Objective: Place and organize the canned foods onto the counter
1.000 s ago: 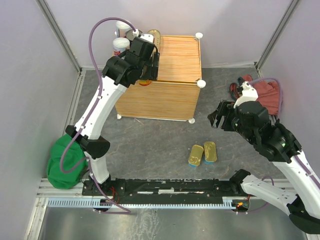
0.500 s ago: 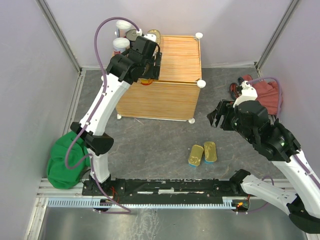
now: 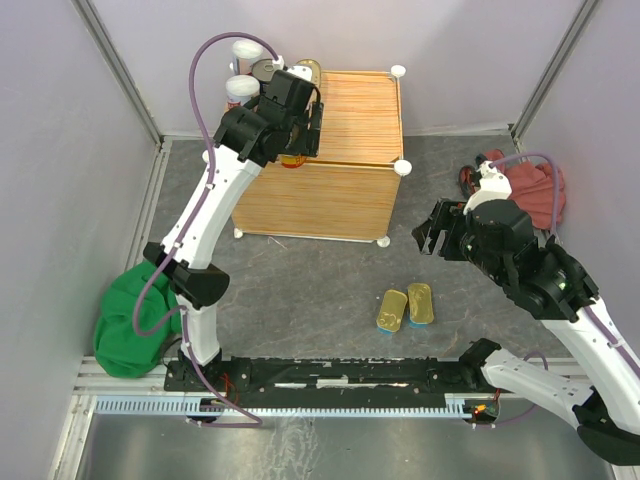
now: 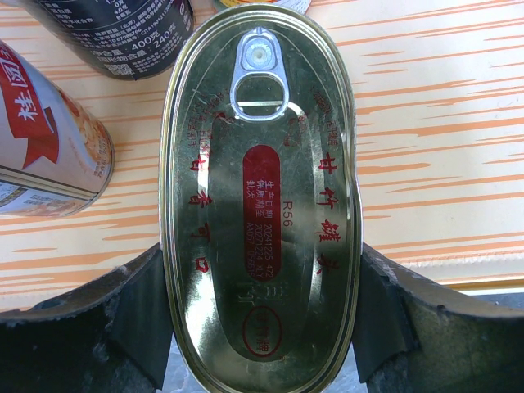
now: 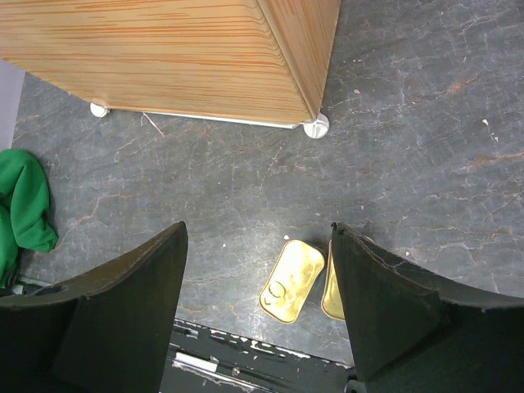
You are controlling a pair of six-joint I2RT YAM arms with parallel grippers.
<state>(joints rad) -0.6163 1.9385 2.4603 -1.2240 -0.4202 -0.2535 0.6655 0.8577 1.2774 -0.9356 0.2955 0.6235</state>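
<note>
My left gripper [image 3: 300, 135] is shut on an oval gold-red tin [image 4: 260, 196] and holds it over the near left part of the counter's top [image 3: 355, 105]; the tin's near end overhangs the counter's edge. In the left wrist view a dark round tin [image 4: 115, 33] and a red-white cylinder [image 4: 45, 139] stand just beside it on the wood top [image 4: 434, 123]. Two white-lidded cylinders [image 3: 240, 88], the dark tin [image 3: 265, 70] and another oval tin [image 3: 308, 70] crowd the far left corner. My right gripper [image 3: 432, 230] is open and empty above two rectangular gold-blue tins [image 3: 391, 310] on the floor, also in the right wrist view [image 5: 291, 281].
A green cloth [image 3: 125, 320] lies at the near left by the left arm's base. A red cloth [image 3: 535, 190] lies at the right behind my right arm. Grey walls close in the left, far and right sides. The counter stands on white ball feet [image 5: 315, 127].
My left gripper has shifted slightly farther over the counter with the oval tin in it. My right gripper has barely moved.
</note>
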